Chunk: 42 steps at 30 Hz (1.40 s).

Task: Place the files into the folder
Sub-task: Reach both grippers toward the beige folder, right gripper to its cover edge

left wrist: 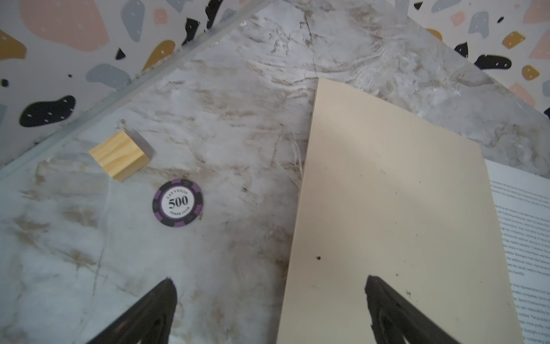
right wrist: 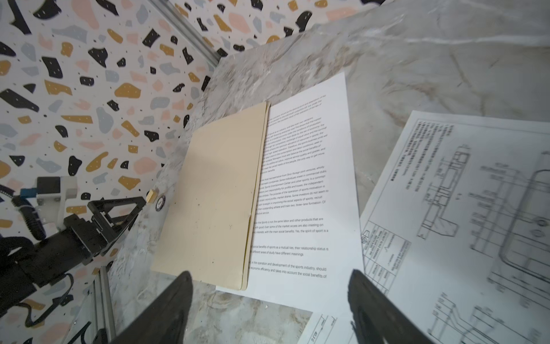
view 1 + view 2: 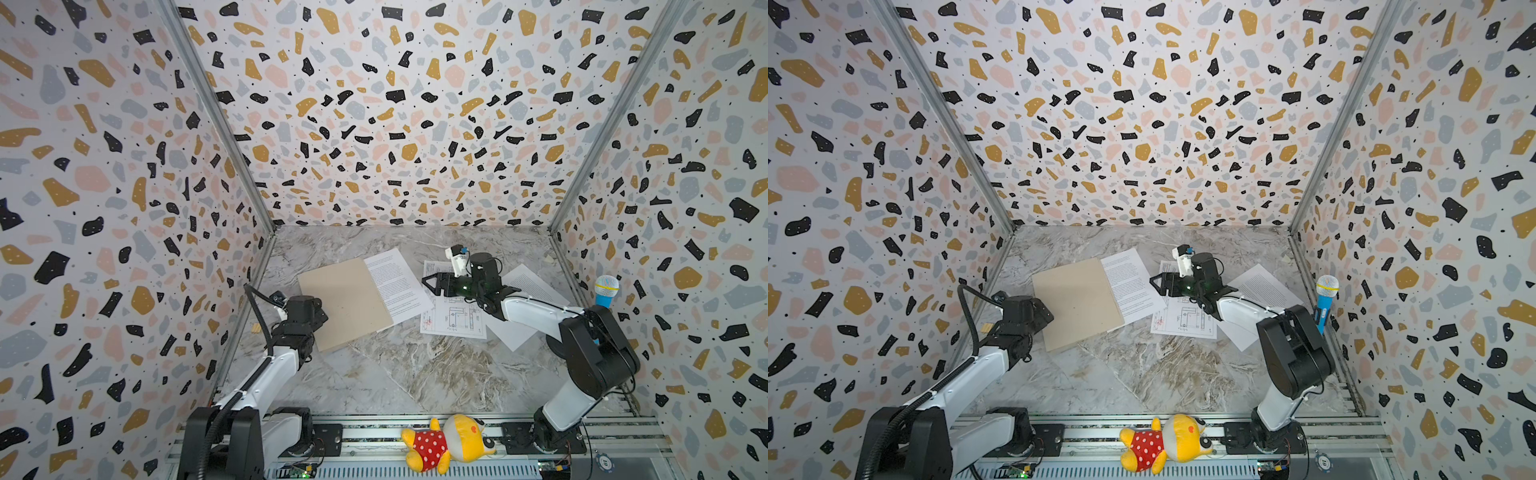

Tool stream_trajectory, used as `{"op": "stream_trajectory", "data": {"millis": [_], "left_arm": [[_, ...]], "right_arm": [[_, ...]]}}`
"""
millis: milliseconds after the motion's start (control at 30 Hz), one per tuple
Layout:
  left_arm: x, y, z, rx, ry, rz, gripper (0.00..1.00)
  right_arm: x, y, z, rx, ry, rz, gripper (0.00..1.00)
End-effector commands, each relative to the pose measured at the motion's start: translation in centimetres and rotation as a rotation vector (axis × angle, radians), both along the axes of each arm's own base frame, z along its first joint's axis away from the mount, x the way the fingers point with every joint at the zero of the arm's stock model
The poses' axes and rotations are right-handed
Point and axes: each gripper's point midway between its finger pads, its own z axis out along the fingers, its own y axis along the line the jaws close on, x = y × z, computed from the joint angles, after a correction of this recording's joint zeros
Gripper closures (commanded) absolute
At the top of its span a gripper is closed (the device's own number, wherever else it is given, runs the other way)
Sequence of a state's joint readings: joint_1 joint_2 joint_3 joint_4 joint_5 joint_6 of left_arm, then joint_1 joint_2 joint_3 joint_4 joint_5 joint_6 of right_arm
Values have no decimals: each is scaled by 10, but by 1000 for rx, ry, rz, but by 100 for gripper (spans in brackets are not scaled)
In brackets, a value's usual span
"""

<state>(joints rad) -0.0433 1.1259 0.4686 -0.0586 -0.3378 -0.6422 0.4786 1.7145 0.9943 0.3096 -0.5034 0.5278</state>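
The tan folder [image 3: 347,301] [image 3: 1077,305] lies shut on the marble table, left of centre. A printed text sheet [image 3: 397,286] [image 2: 300,184] sticks out from its right edge; whether it lies inside or under the folder I cannot tell. A sheet of line drawings [image 3: 455,322] [image 2: 464,208] lies flat to the right. Another text sheet [image 3: 530,286] sits partly under the right arm. My right gripper [image 3: 428,286] [image 2: 270,277] hovers open above the text and drawing sheets, holding nothing. At the folder's left edge my left gripper [image 1: 270,284] [image 2: 119,208] stands open and empty.
A wooden block [image 1: 120,156] and a purple poker chip [image 1: 178,202] lie by the left wall. A plush toy [image 3: 449,442] rests on the front rail. A blue toy microphone [image 3: 606,291] stands at the right wall. Patterned walls enclose three sides.
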Motion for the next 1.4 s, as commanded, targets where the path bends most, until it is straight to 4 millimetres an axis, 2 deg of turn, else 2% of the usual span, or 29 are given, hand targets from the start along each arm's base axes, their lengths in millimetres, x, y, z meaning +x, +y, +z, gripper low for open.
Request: {"op": "stream_trajectory", "data": {"millis": [0, 167, 400, 567, 800, 1033, 1133, 1233, 1367], "left_arm": [[5, -8, -5, -30, 31, -57, 0], [10, -21, -16, -89, 54, -122, 0], [18, -30, -16, -104, 53, -178, 0], [21, -33, -16, -91, 65, -219, 0], [28, -37, -19, -88, 99, -257, 0], [34, -43, -26, -95, 119, -301, 0], [33, -37, -31, -71, 163, -279, 0], [34, -35, -34, -64, 186, -272, 0], [40, -43, -33, -92, 160, -302, 4]], "right_arm": [[-8, 25, -4, 19, 75, 94, 21], [-11, 48, -19, 36, 141, 155, 24], [-25, 76, -35, 75, 216, 250, 30], [-29, 86, -43, 66, 239, 277, 31], [-23, 87, -60, 17, 280, 258, 32], [-20, 88, -63, 15, 294, 257, 32], [-20, 87, -63, 14, 294, 255, 32], [-16, 82, -62, 10, 294, 246, 32], [-11, 73, -60, 11, 291, 225, 32]]}}
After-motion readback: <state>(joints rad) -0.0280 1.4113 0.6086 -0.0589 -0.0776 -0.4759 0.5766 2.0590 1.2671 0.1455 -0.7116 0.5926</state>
